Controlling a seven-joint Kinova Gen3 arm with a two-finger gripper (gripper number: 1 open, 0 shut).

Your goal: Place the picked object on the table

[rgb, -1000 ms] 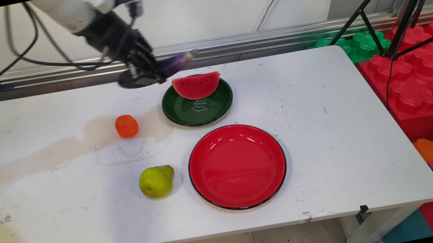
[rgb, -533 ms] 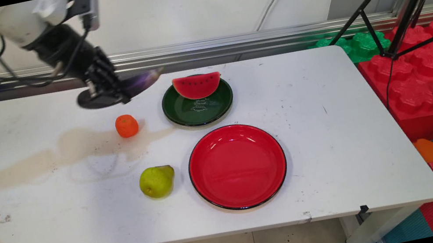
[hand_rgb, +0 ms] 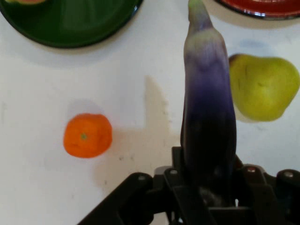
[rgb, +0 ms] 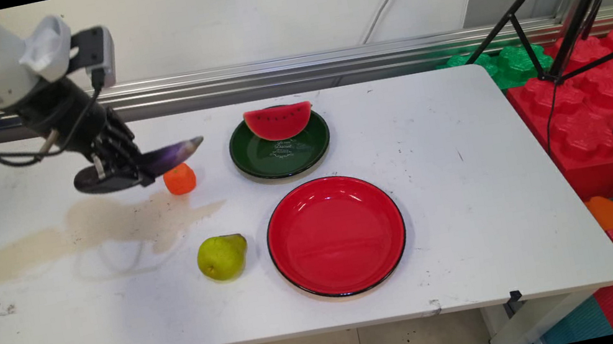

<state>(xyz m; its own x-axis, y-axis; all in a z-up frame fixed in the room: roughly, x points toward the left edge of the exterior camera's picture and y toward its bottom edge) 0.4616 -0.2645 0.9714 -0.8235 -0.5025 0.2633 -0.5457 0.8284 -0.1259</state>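
- Gripper (rgb: 120, 170) is clamped on the purple eggplant (rgb: 171, 154), and I see it hanging above the table (rgb: 52, 305).
- It has moved left, away from the green plate (rgb: 282, 160) with the watermelon slice (rgb: 279, 121).
- Now the eggplant is between the orange (rgb: 180, 179) and the pear in my hand view.
- Pear (rgb: 222, 257) and red plate (rgb: 335, 235) haven't moved.

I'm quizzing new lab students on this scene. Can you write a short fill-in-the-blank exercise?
1. The gripper is shut on a purple ____.
2. The watermelon slice sits on the ____ plate.
3. The red plate holds ____.
4. The fruit beside the red plate is a ____.

Missing words: eggplant; green; nothing; pear
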